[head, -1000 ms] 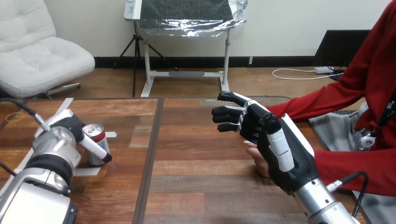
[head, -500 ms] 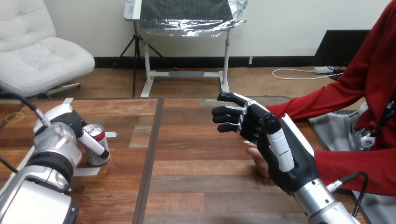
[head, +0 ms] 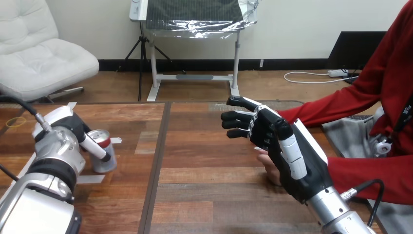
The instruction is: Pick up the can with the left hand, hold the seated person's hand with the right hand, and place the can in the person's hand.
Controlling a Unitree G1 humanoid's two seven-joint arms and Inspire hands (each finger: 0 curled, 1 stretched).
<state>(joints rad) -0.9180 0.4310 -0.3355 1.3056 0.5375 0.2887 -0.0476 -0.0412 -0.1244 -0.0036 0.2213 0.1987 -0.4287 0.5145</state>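
A silver and red can (head: 106, 158) stands on the wooden table (head: 204, 195) at the left. My left hand (head: 65, 127) sits against its left side, and its thumb (head: 95, 147) lies slanted across the can's front; the other fingers are hidden behind the hand. At the right, my right hand (head: 285, 156) hangs over the table with loosely bent fingers (head: 238, 121) pointing left and nothing in them. The person's hand (head: 267, 165) peeks out from under its palm; whether the two touch I cannot tell. A red sleeve leads from it to the right edge.
White tape strips (head: 92, 179) mark the table around the can. A dark seam (head: 157, 165) runs front to back between the two tabletop halves. A small band (head: 17, 122) lies at the far left.
My left hand has closed further, and its thumb tip has slid up across the can. The can has shifted slightly to the right; my right hand and the person's hand have stayed put.
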